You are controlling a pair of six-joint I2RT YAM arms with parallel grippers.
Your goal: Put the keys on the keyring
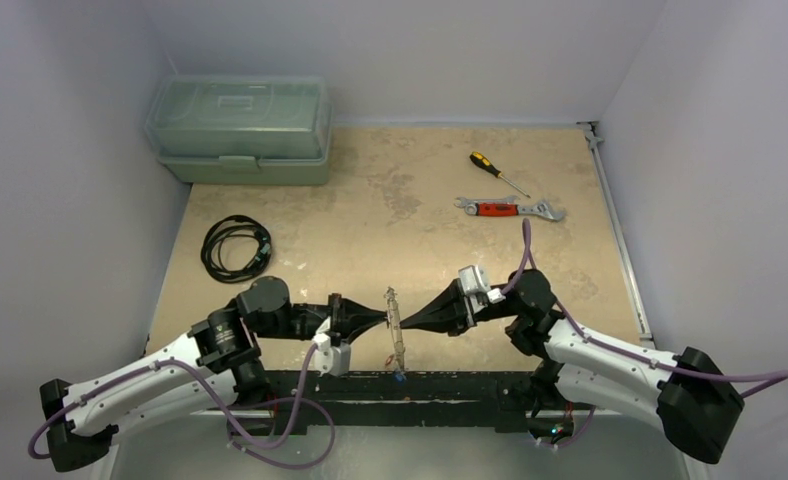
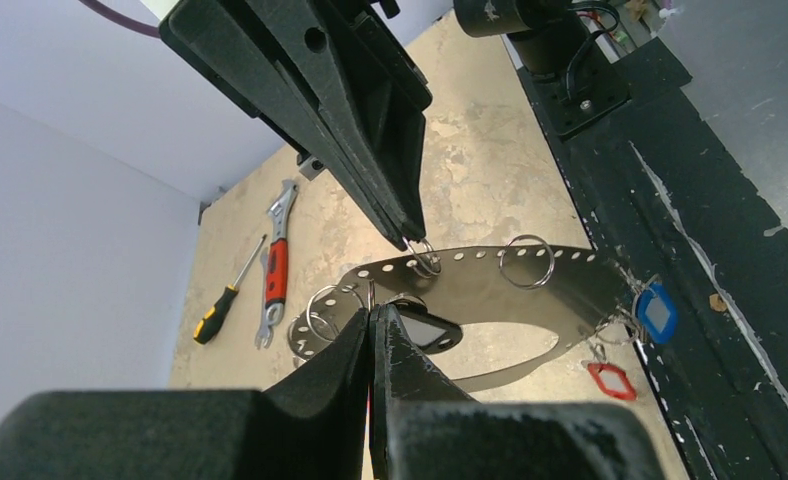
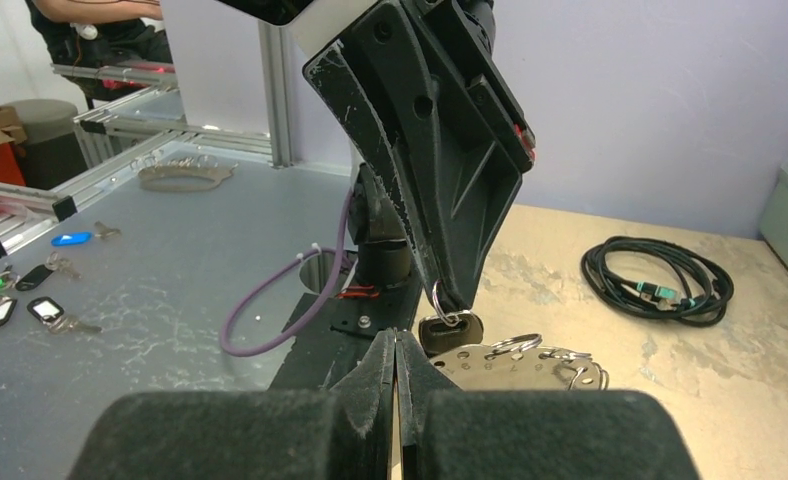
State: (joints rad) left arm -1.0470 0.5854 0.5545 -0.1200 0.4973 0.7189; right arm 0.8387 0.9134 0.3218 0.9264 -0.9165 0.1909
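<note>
The keyring hangs edge-on between my two grippers above the table's near edge. In the left wrist view it is a flat silvery band with punched holes and several small split rings. A blue tag and a red tag dangle from its right end. My left gripper is shut on the small ring of the black-tagged key. My right gripper is shut; in the left wrist view its tips pinch a small ring on the band's upper edge.
A green toolbox stands at the back left, with a coiled black cable in front of it. A screwdriver and a red-handled wrench lie at the back right. The black base rail runs below the keyring.
</note>
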